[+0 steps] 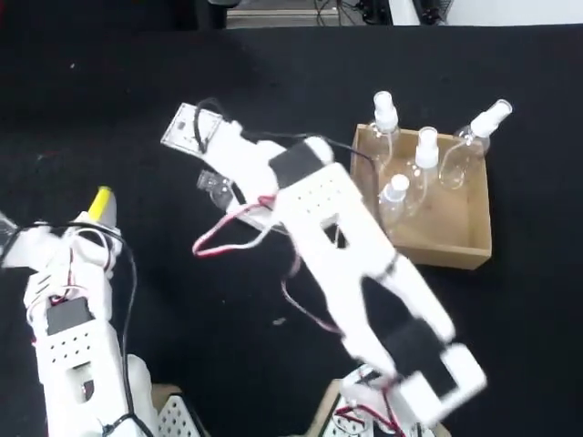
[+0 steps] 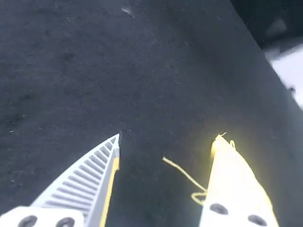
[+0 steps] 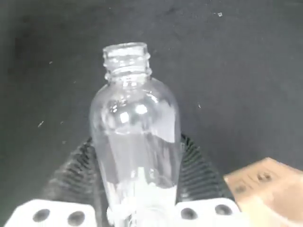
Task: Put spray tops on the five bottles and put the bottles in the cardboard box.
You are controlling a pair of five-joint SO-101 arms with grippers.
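Right tool (image 3: 137,156) clamps a clear, capless bottle (image 3: 135,118). Its long axis runs in line with the tool, threaded neck pointing away from the wrist, at 9 o'clock from the cardboard box (image 1: 428,252). Left tool (image 2: 168,139) gapes above the desk (image 2: 71,71).

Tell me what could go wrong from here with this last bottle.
The right hand grips the smooth, bare-necked bottle low down, so it might slip or tilt when a top is pushed on. The box already holds four capped bottles; lowering a fifth among them could knock one over.
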